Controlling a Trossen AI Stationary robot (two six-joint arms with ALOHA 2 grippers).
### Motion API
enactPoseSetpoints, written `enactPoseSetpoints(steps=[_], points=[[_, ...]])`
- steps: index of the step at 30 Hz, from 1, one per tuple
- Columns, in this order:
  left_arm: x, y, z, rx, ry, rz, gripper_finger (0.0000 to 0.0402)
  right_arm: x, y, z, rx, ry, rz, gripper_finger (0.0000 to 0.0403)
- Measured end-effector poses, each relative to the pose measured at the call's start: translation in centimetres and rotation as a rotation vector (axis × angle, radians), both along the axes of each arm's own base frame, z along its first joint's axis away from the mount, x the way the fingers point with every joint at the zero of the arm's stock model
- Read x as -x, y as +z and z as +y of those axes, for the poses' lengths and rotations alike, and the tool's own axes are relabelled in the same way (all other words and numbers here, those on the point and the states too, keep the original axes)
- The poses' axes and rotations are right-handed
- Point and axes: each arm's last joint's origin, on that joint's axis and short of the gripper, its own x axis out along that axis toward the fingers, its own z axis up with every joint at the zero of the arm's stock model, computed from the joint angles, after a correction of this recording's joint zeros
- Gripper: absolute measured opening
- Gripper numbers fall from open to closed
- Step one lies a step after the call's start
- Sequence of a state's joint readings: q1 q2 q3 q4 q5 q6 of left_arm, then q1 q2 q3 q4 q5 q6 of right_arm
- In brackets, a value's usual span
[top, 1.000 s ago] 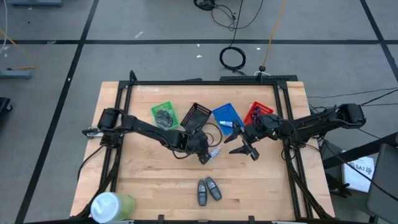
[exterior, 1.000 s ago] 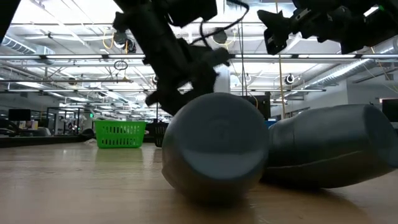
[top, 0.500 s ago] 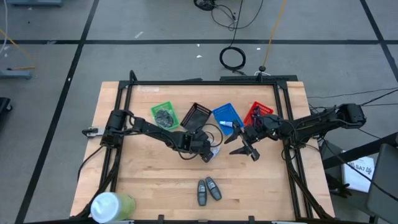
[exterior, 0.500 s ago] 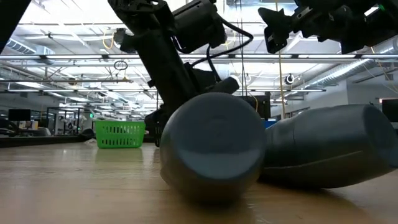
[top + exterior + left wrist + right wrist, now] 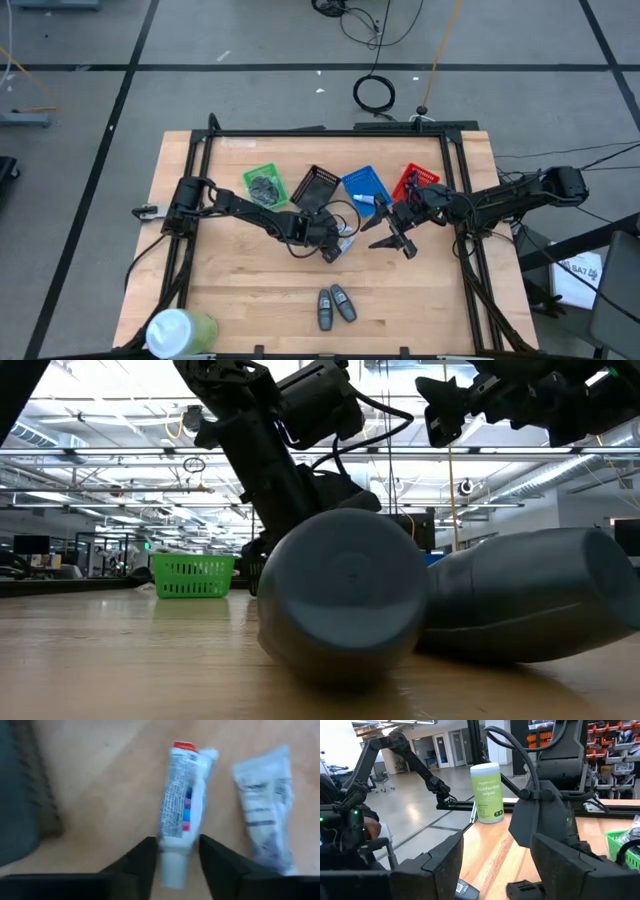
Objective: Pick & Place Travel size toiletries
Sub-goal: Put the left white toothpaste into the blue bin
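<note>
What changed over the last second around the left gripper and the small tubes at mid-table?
The left arm reached further toward mid-table and lowered; the left gripper now straddles the cap end of a small white tube on the table, fingers closing. A second tube lies beside it, untouched. Unchanged: the right gripper hovering open, two grey oval bottles, baskets, wipes canister.

Left gripper (image 5: 178, 857) low over the wooden table (image 5: 105, 785), its two dark fingers (image 5: 142, 860) sitting either side of the cap end of a white tube (image 5: 181, 805) with colored print. A second, silvery-white tube (image 5: 264, 805) lies just beside it, and a dark basket (image 5: 22, 795) sits at the frame's edge.
</note>
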State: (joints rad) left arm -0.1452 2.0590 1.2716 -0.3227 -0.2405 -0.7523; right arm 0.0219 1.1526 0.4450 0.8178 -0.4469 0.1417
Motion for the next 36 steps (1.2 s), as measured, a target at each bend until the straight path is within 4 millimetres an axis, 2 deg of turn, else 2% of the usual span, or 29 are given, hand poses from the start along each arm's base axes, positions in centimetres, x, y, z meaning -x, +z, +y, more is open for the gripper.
enactPoseSetpoints(steps=[5,9,16,22,27,31,36], points=[[0.1,1.0,-0.2,0.012,-0.067,-0.013,0.0040,0.0,0.0,0.0,0.003,0.000,-0.001,0.0215],[0.4,2.7,-0.3,-0.002,-0.116,-0.047,0.0040,0.0,-0.2,0.0,0.004,0.000,0.017,0.0212],[1.4,8.0,-0.9,-0.078,-0.184,-0.178,0.0048,0.0,-0.7,0.0,0.032,-0.001,0.059,0.0212],[3.6,12.3,-1.6,-0.160,-0.304,-0.248,0.0044,0.4,-0.3,0.0,0.049,0.005,0.041,0.0212],[5.6,15.5,-2.0,-0.249,-0.326,-0.391,0.0044,1.7,0.9,-0.2,0.055,0.012,0.032,0.0212],[6.0,15.5,-2.5,-0.268,-0.433,-0.560,0.0044,2.6,1.2,-0.3,0.079,0.000,0.049,0.0212],[5.6,14.3,-1.4,-0.212,-0.571,-0.814,0.0044,2.5,1.0,-0.5,0.103,-0.083,0.063,0.0212]])
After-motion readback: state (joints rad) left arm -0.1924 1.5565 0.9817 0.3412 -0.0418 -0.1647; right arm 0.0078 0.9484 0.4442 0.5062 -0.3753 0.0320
